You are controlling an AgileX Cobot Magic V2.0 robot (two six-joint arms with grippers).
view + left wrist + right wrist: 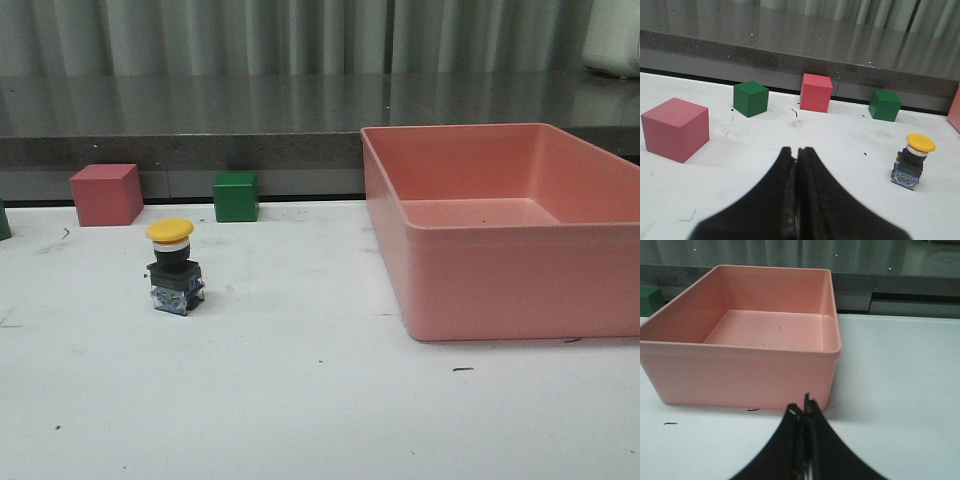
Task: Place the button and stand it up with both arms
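Front view: the button (174,266) stands upright on the table (300,400), left of the pink bin (500,290). Both claws, left claw (798,152) and right claw (802,411), are closed and empty. Risk: its narrow base could tip if nudged.

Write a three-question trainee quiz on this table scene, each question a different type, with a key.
1. True or false: the button stands upright on the table.
2. Which is nearer the pink bin? A. red cube B. green cube
3. Fill in: the left gripper fingers are ____.

Key: 1 true, yellow cap on top. 2 B. 3 shut, holding nothing; the right gripper is likewise.
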